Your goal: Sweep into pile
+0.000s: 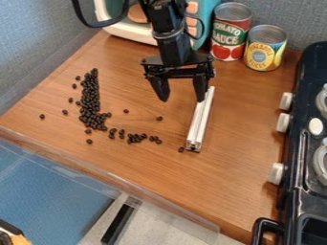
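Observation:
The black gripper point(182, 95) hangs over the middle of the wooden table, its two fingers spread wide apart. The fingertip on the right is at the upper end of a white bar point(201, 119); whether they touch I cannot tell. The bar lies lengthwise from back to front. Small dark beans point(90, 99) form a long, dense strip on the left. More beans point(135, 138) trail to the right along the front, with a few scattered around. One bean point(180, 149) is beside the bar's near end.
Two cans, a red one point(230, 33) and a yellow one point(264, 48), stand at the back beside a teal and white toy appliance point(205, 12). A black toy stove point(300, 143) with white knobs borders the right side. The table's front edge point(115, 177) slants across below the beans.

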`<action>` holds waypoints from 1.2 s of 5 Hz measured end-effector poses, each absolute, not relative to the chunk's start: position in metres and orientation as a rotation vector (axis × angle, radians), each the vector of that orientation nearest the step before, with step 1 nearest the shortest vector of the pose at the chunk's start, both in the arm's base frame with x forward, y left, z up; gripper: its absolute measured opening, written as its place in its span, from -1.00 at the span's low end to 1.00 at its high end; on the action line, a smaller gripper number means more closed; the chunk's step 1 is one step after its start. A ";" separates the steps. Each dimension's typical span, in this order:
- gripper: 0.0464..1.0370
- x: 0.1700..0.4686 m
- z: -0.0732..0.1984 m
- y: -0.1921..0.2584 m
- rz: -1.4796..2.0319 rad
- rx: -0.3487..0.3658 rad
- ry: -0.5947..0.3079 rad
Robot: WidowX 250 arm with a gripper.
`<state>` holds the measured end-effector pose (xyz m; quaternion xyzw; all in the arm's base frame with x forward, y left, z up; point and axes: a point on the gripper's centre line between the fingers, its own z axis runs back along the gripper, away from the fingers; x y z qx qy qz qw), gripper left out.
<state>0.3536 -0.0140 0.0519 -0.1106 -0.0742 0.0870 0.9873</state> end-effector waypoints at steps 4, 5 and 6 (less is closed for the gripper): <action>0.93 0.351 0.038 -0.049 0.194 -0.205 -0.130; 0.93 0.353 0.036 -0.068 0.195 -0.116 -0.170; 0.85 0.354 0.030 -0.072 0.211 -0.003 -0.189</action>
